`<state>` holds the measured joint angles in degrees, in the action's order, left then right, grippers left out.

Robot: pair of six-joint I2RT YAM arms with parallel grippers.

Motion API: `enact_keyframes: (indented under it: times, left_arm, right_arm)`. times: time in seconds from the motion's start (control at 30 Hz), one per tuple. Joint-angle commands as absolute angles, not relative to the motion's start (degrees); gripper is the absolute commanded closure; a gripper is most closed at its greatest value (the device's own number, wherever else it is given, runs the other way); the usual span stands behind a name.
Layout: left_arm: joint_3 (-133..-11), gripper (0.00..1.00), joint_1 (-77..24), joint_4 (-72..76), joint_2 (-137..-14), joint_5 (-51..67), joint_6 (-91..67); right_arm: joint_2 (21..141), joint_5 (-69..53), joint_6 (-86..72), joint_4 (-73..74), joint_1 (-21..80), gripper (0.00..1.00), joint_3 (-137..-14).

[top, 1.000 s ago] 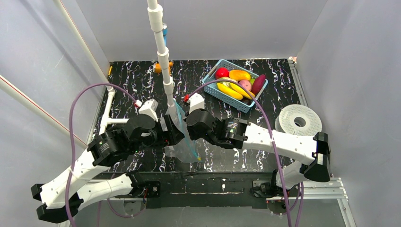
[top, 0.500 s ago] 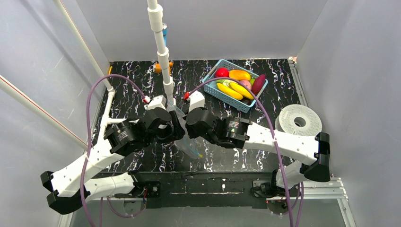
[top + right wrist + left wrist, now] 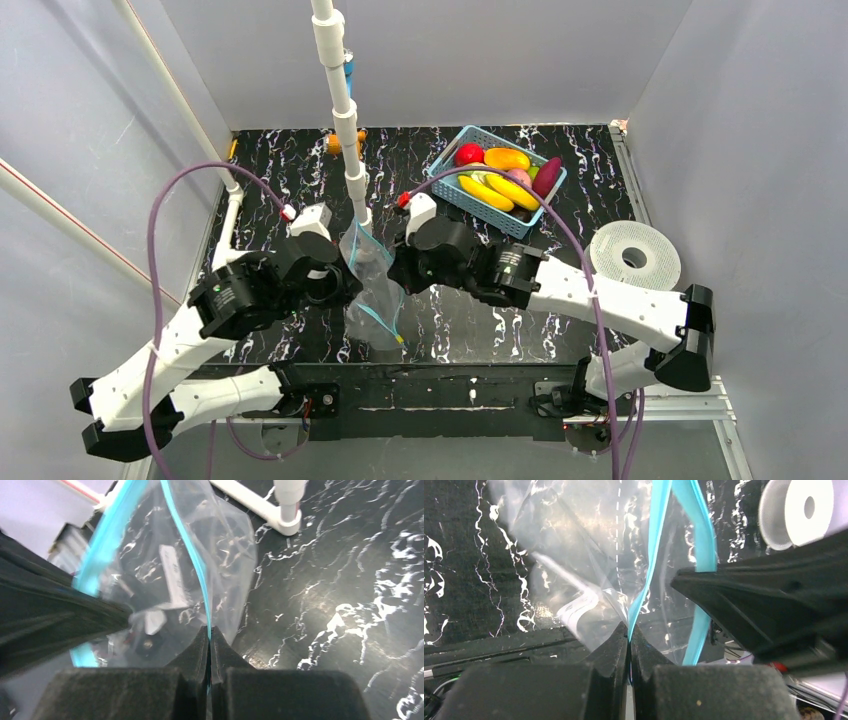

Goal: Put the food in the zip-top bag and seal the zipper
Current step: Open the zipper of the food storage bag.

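The clear zip-top bag [image 3: 372,285] hangs between my two grippers at the table's middle, its mouth spread apart. My left gripper [image 3: 629,630] is shut on one side of the teal zipper [image 3: 656,540]. On the other side of that zipper [image 3: 187,545], my right gripper [image 3: 210,629] is shut on the rim. In the top view the left gripper [image 3: 345,285] and right gripper [image 3: 397,275] face each other across the bag. The food [image 3: 500,175], bananas, a mango, a red and a purple piece, lies in the blue basket [image 3: 455,195] at the back right. A white label [image 3: 172,575] shows through the bag.
A white pipe post [image 3: 345,120] stands just behind the bag, with its base [image 3: 287,510] near my right gripper. A white spool [image 3: 635,255] lies at the right edge. The grey enclosure walls close in on three sides.
My left gripper has shut on the bag's rim and drawn back to the left. The bag's mouth has spread wider between the two grippers. The right gripper stayed shut on its side.
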<state>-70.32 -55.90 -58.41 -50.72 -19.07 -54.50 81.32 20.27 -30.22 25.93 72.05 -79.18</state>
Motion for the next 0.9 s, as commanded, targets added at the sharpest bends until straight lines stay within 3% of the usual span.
enact_keyframes:
  times: [0.0,0.2,0.33,0.43,0.6,0.7,0.87]
  left_arm:
    - [-76.7,1.0,-56.0,-64.5,-49.2,-21.4,-54.8]
    - [-68.4,1.0,-56.0,-58.7,-48.7,-22.6,-58.8]
    - [-65.1,1.0,-56.0,-56.7,-51.6,-23.6,-60.2]
    - [-65.2,1.0,-55.9,-56.9,-54.6,-25.2,-60.3]
    - [-63.5,1.0,-55.9,-54.3,-56.5,-25.9,-59.7]
    - [-61.3,1.0,-55.9,-52.5,-55.5,-26.3,-60.9]
    - [-58.2,1.0,-55.9,-48.5,-52.7,-22.5,-62.2]
  right_arm:
    - [77.6,-4.7,-31.2,13.8,65.9,0.99,-73.5]
    - [80.2,-22.2,-37.3,7.2,59.0,0.97,-68.8]
    - [79.4,-22.9,-36.1,8.2,55.8,0.83,-65.4]
    - [76.1,-22.4,-32.6,10.7,52.5,0.63,-64.3]
    - [70.9,-19.5,-27.8,13.6,45.2,0.43,-64.1]
    - [69.4,-19.0,-26.9,11.0,38.3,0.24,-63.4]
    - [75.2,-7.8,-26.0,9.6,28.1,0.22,-67.4]
